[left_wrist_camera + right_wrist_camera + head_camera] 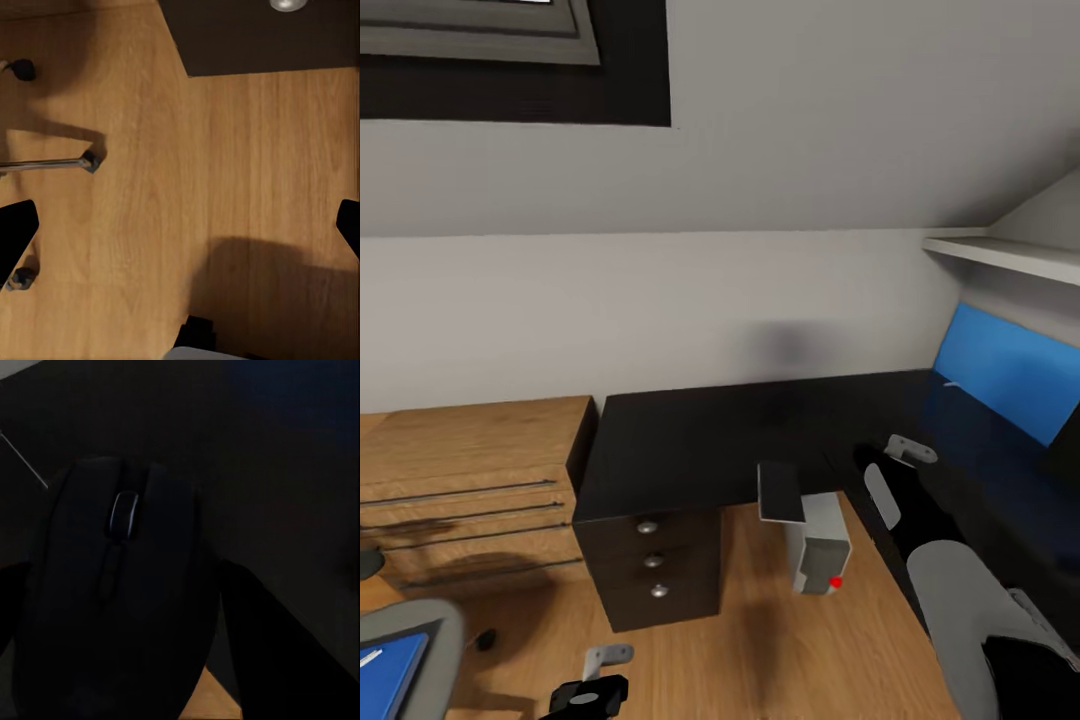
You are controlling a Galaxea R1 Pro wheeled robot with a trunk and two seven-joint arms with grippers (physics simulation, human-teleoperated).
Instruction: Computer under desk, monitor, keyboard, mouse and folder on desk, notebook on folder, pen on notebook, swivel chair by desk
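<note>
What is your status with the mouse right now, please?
Right gripper shut on mouse, over desk. Left gripper open above floor. Folder on swivel chair.

The swivel chair [405, 640] and blue folder [390, 675] are cut off at the lower left corner, and the computer [815, 540] is partly hidden under the desk [690, 450].

The desk [690, 440] is showing glossy black beside a bright blue wall panel [1000, 375]. The computer [818, 545] is looking grey, glowing one red dot, over light wood-grain floor [760, 640]
</note>
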